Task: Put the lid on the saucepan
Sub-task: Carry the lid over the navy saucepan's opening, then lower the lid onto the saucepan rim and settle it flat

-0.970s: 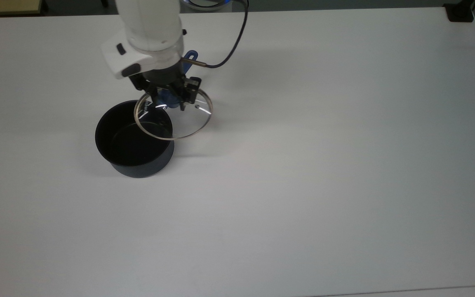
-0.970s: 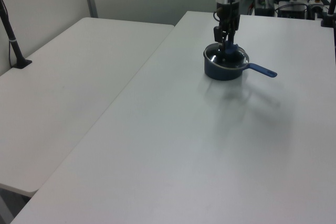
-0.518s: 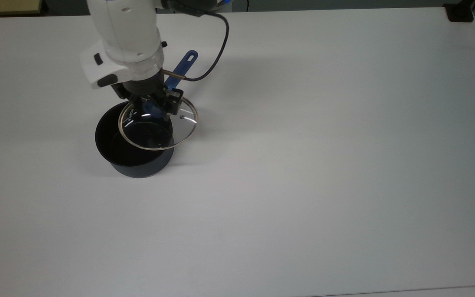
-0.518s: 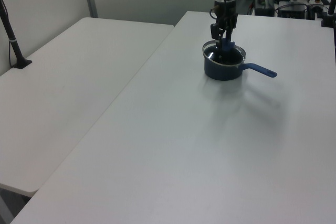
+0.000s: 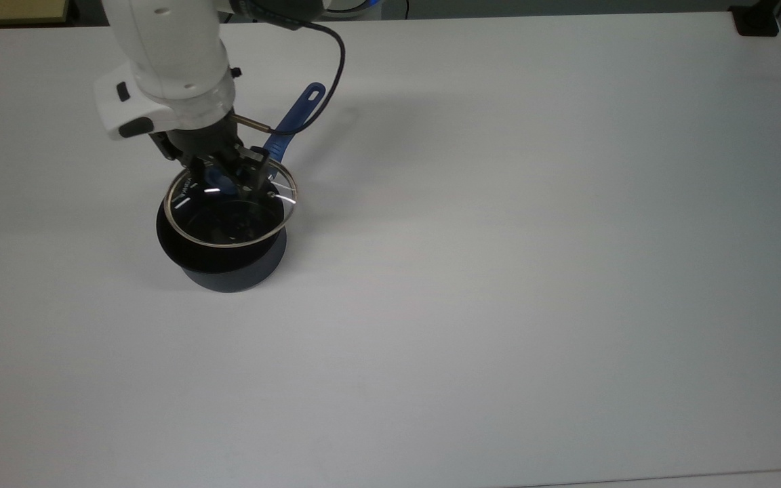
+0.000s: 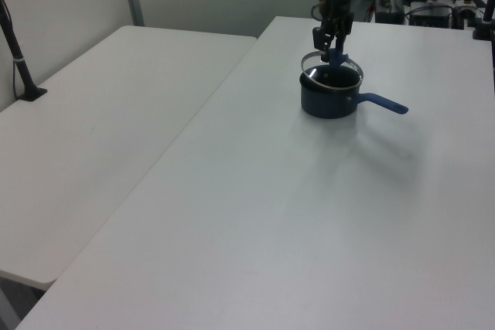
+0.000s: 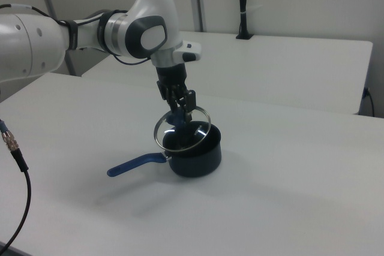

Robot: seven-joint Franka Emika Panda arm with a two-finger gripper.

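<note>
The saucepan is a small dark pot standing on the white table, its long blue handle pointing to the top view's upper right. The lid, clear glass with a metal rim, hangs just above the pot's opening and covers most of it. My gripper is shut on the lid's blue knob. The right view shows the lid tilted over the saucepan under the gripper. The left view has the gripper holding the lid over the saucepan.
A black cable loops from the gripper over the pan handle. A small black block sits at the table's far corner on the top view's right. A second table with a black post adjoins on the left view's left.
The gripper has carried the lid to the top view's left, from overlapping the pot's right edge to nearly centred above its opening. The saucepan has stayed put.
</note>
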